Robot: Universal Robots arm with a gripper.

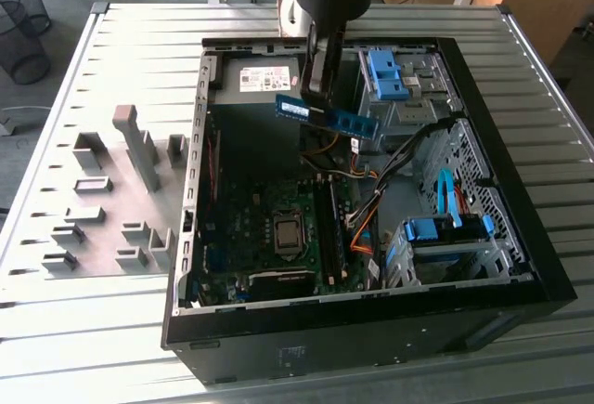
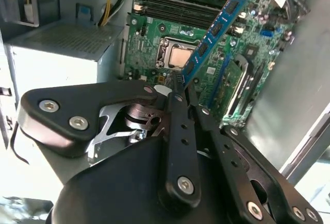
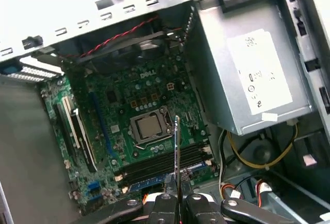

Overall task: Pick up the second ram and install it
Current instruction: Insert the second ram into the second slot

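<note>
Second ram point(image 1: 327, 114), one blue stick, pinched near its middle by one gripper point(image 1: 316, 107), held aloft at upper centre of the exterior view, clear of every wall of one open computer case point(image 1: 199, 144), one motherboard point(image 1: 251, 218) below, two light-blue drive brackets point(image 1: 385, 74) at right.

One open computer case point(image 1: 371, 339) on one slatted table point(image 1: 111, 330). Inside, I count one motherboard point(image 1: 246, 228), one processor socket point(image 1: 289, 234), one power supply point(image 1: 255, 79) and two light-blue drive brackets point(image 1: 388, 74). One memory stick point(image 1: 353, 122) sits in one gripper point(image 1: 314, 102). One grey fixture plate point(image 1: 102, 200) lies alongside.
</note>
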